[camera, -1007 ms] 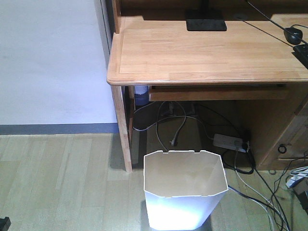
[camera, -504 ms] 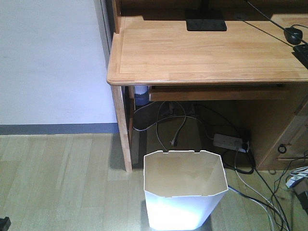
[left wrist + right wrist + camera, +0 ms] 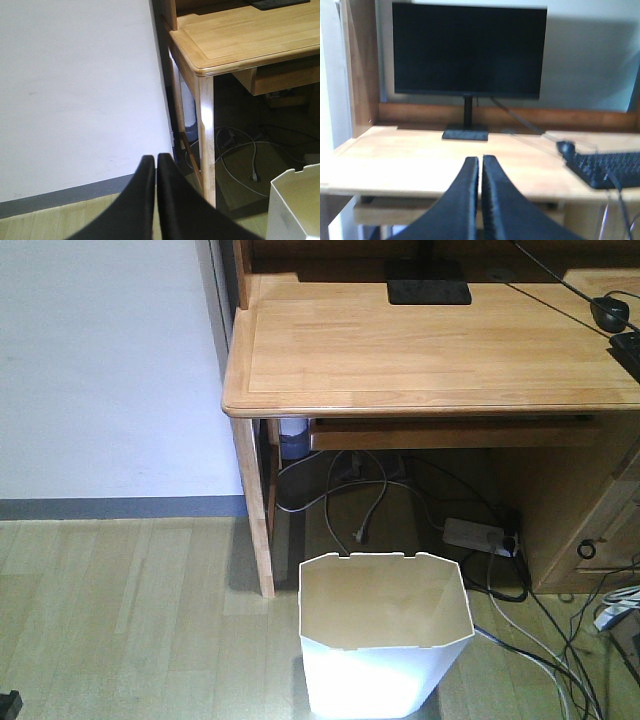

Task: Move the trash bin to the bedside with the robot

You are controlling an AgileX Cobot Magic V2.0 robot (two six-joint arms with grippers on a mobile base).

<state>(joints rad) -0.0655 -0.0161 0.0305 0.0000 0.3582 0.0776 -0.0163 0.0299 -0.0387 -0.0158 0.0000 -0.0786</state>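
White trash bin stands empty on the floor just before the desk; no bed is in sight.

From the left wrist, the left gripper is pinched narrow and empty, with the bin at lower right.

From the right wrist, the right gripper is likewise narrow and empty, raised above the desk, probably parked for driving.

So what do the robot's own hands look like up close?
Left gripper and right gripper are each two long black fingers tapering to rounded tips. The right one's inner faces look finely ribbed. No cables or markings show.
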